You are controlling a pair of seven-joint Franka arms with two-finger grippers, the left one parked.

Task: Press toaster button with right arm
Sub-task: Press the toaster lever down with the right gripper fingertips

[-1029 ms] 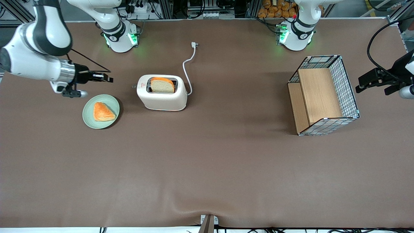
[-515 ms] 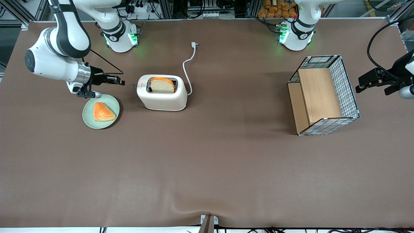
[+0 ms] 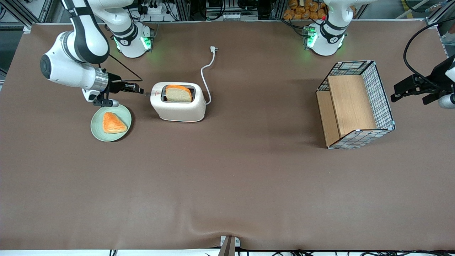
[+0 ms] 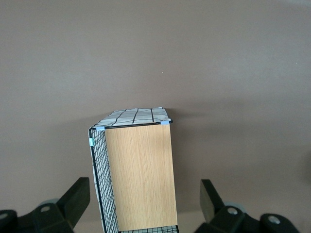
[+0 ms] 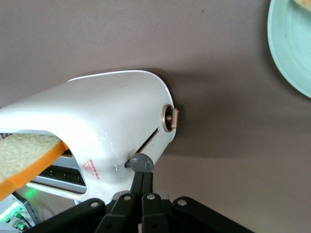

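The cream-white toaster (image 3: 177,108) stands on the brown table with a bread slice (image 3: 178,94) upright in its top slot. The toaster button (image 3: 146,94) is a small grey knob sticking out of the narrow end that faces the working arm. My right gripper (image 3: 140,91) is shut and empty, tilted downward, its tips at the button. In the right wrist view the closed fingers (image 5: 144,182) reach the grey button (image 5: 141,162) at a slit in the toaster (image 5: 112,114), beside a small red logo (image 5: 92,169). I cannot tell whether tips and button touch.
A pale green plate (image 3: 97,124) with an orange pastry (image 3: 113,122) lies just under the right wrist, nearer the front camera. The toaster's white cord (image 3: 205,76) runs to a plug (image 3: 213,49). A round dial (image 5: 170,118) sits below the button. A wire basket with wooden shelves (image 3: 355,103) stands toward the parked arm's end.
The right arm has swung toward the toaster. Its shut gripper moved from beside the plate to the toaster's narrow end, by the button. The toaster and bread have not moved.
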